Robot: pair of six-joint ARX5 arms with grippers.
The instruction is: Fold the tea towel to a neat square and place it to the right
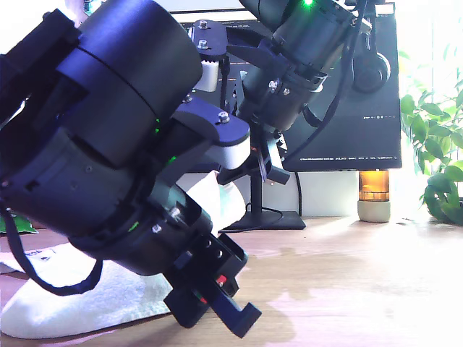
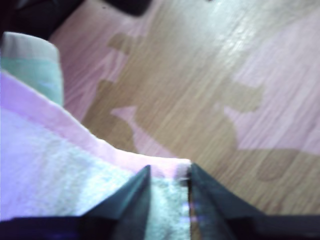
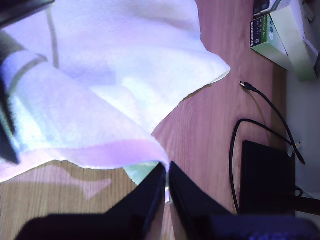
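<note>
The tea towel (image 1: 79, 307), white and fluffy, lies partly on the wooden table at the exterior view's lower left, and a lifted part (image 1: 210, 195) shows behind the near arm. My first gripper (image 2: 169, 170) is shut on a towel corner (image 2: 60, 170) at its pale pink stripe, over bare wood. My second gripper (image 3: 166, 167) is shut on another pink-striped edge of the towel (image 3: 115, 75), which hangs raised above the table. In the exterior view the low near gripper (image 1: 217, 303) seems to be the first and the higher one (image 1: 264, 170) by the monitor stand the second.
A dark monitor (image 1: 347, 108) on a black stand (image 1: 264, 220) stands at the back. Beside it are an amber jar (image 1: 374, 191) and a leafy plant (image 1: 434, 159). A black cable (image 3: 235, 150), the stand's base (image 3: 265, 180) and green-white boxes (image 3: 280, 35) lie near the towel.
</note>
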